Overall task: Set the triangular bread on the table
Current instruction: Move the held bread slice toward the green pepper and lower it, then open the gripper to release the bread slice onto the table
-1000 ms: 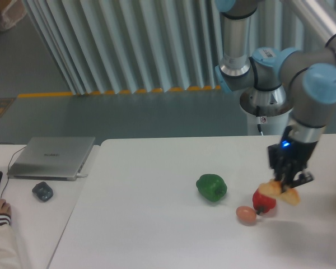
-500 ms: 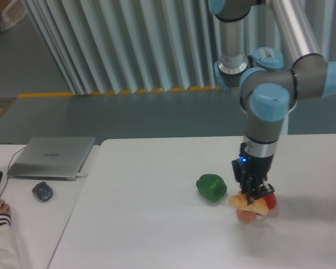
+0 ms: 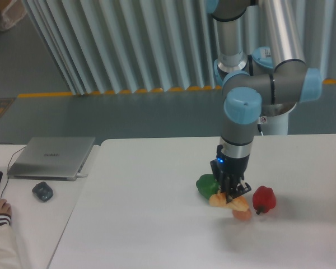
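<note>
Camera view: bread held over the table

Gripper (image 3: 231, 195) pinches the triangular bread (image 3: 228, 200) well above the table (image 3: 145, 224), between green pepper (image 3: 206, 185) on the left and red pepper (image 3: 264, 199) on the right. Small egg-like item (image 3: 242, 214) sits below the bread.

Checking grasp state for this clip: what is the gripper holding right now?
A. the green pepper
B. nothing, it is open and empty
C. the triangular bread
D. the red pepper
C: the gripper is shut on the triangular bread, a tan-yellow piece at its fingertips, while the green pepper and the red pepper sit on the table to either side of it.
</note>
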Controlling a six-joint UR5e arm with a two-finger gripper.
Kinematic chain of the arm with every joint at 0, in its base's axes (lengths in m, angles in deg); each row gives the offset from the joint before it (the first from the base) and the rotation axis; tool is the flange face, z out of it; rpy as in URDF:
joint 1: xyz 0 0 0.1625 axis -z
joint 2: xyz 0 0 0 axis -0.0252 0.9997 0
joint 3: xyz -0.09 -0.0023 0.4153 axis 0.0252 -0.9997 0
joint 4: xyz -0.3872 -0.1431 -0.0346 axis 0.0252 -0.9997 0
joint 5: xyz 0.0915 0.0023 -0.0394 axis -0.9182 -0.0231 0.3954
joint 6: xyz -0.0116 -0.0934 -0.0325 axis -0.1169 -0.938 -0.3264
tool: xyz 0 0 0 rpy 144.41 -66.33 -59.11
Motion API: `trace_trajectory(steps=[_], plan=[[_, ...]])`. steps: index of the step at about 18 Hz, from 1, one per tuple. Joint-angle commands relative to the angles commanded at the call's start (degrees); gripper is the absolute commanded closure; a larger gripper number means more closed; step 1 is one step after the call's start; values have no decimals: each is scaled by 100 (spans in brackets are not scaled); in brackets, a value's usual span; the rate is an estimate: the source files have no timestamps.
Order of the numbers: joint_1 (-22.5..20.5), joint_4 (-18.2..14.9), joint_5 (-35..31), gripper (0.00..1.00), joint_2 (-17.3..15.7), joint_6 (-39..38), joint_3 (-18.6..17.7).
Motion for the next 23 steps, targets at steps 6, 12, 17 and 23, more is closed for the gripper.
trace_trajectory(steps=[6,12,17,23], plan=[[0,0,0,78,-17,88,0],[9,9,0,78,0,-61,9],[211,176,-9,73,141,-299,-26],[290,325,-18,2,141,-115,-123]])
